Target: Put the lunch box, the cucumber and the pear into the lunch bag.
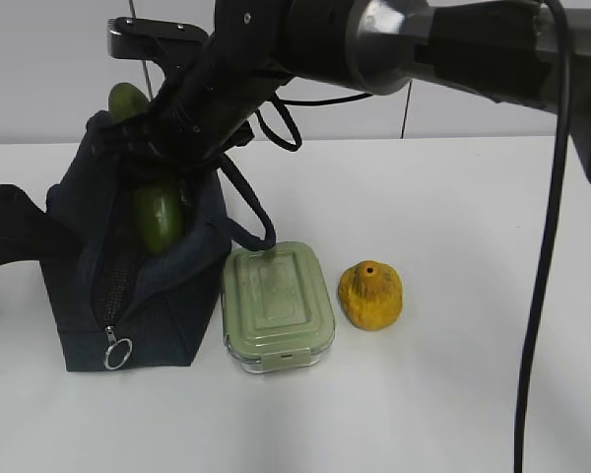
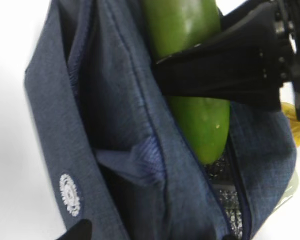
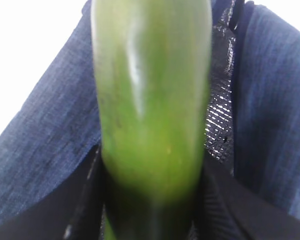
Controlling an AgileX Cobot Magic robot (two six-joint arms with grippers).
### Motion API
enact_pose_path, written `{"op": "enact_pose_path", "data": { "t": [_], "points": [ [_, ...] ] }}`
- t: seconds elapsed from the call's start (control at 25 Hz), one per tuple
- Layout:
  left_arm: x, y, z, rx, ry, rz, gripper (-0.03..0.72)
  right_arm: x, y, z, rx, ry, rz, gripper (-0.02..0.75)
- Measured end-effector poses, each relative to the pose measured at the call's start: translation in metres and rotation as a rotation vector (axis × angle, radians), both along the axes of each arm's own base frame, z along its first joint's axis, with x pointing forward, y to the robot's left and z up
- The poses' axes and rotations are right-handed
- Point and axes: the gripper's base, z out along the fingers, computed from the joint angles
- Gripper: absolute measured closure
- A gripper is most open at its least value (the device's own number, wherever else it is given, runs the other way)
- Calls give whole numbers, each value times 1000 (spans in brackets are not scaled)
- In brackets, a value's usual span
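Note:
The navy lunch bag point(image 1: 158, 315) stands at the left with its zipper open. My right gripper point(image 1: 163, 148) reaches across from the upper right and is shut on the dark green cucumber point(image 1: 158, 219), whose lower end is inside the bag's opening and whose upper end sticks out above. In the right wrist view the cucumber point(image 3: 150, 100) sits between the fingers point(image 3: 85, 200). My left gripper point(image 2: 147, 235) is still open and closing by the bag point(image 2: 120, 100) at its left side. The sage-lidded lunch box point(image 1: 276, 305) and the yellow-orange pear point(image 1: 370, 294) sit on the table right of the bag.
The bag's loop handle point(image 1: 261, 222) hangs toward the lunch box. The silver ring pull point(image 1: 118, 352) hangs low on the bag's front. The right arm and its black cable point(image 1: 542, 296) cross the upper right. White table lies in front and to the right.

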Motion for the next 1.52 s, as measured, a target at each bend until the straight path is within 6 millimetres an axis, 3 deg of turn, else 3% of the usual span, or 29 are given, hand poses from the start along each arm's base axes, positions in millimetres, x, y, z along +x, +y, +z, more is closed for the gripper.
{"op": "enact_pose_path", "data": {
  "t": [0.12,0.28,0.4,0.64,0.84,1.2,1.52],
  "points": [
    [3,-6,-1,3,-17,-7,330,0,0,-2,-3,4,-2,400],
    [4,-11,-1,7,-35,-17,590,1,1,-7,-8,18,-4,400],
    [4,-11,-1,9,-43,-12,665,0,1,-10,-20,37,1,400],
    [5,-10,0,13,-55,-3,685,-1,0,-11,-31,53,8,395],
    [6,-10,0,15,-64,5,685,-3,0,-12,-43,70,17,335],
    [7,-9,0,16,-67,7,685,-5,-1,-13,-60,87,30,330],
    [8,-9,0,20,-77,14,685,-5,-1,16,-85,32,95,252]
  ]
}}
